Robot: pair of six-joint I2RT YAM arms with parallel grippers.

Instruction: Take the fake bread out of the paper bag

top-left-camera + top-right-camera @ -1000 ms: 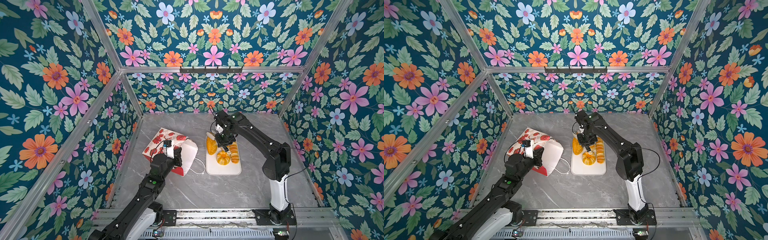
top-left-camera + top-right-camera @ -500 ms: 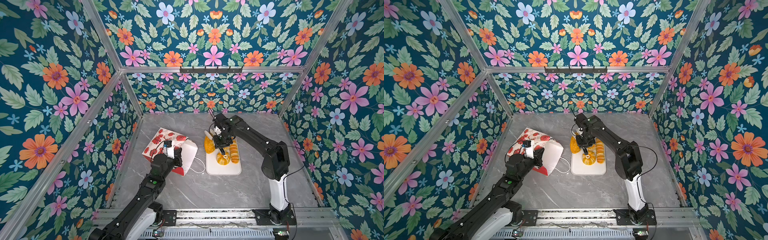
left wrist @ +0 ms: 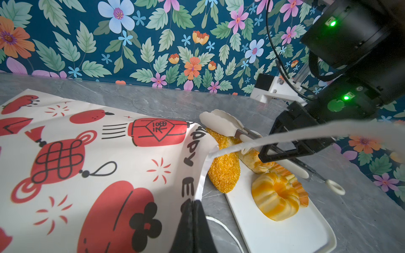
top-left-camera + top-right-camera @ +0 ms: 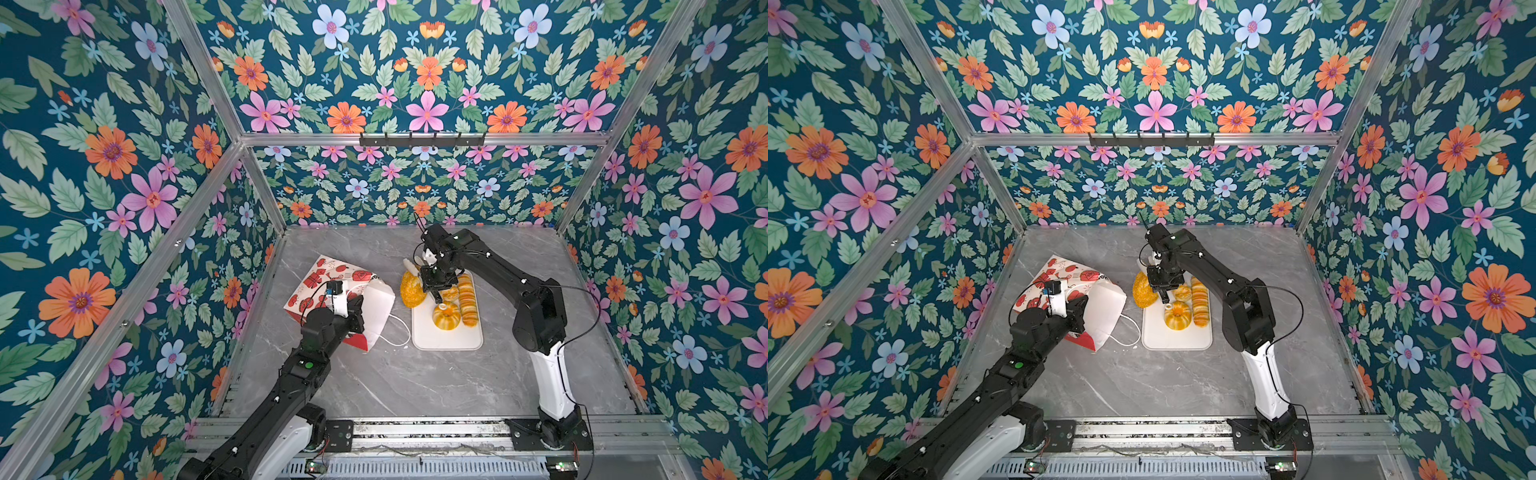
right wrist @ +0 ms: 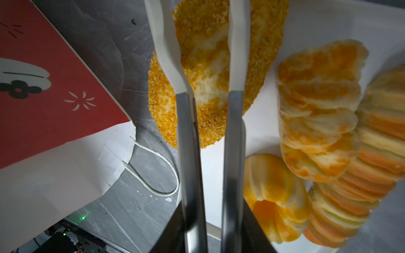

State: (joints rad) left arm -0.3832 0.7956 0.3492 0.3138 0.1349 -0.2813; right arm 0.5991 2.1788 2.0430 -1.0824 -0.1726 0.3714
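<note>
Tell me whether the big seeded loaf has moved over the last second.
Yes. The seeded loaf has shifted left toward the paper bag, now overhanging the white tray's left edge.

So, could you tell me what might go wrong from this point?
The seeded loaf straddles the tray edge; it may slide onto the table. The tongs work close to the loose cord handle of the paper bag, which could snag.

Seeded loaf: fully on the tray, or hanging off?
Hanging off: the seeded loaf straddles the tray edge, one side over bare table.
</note>
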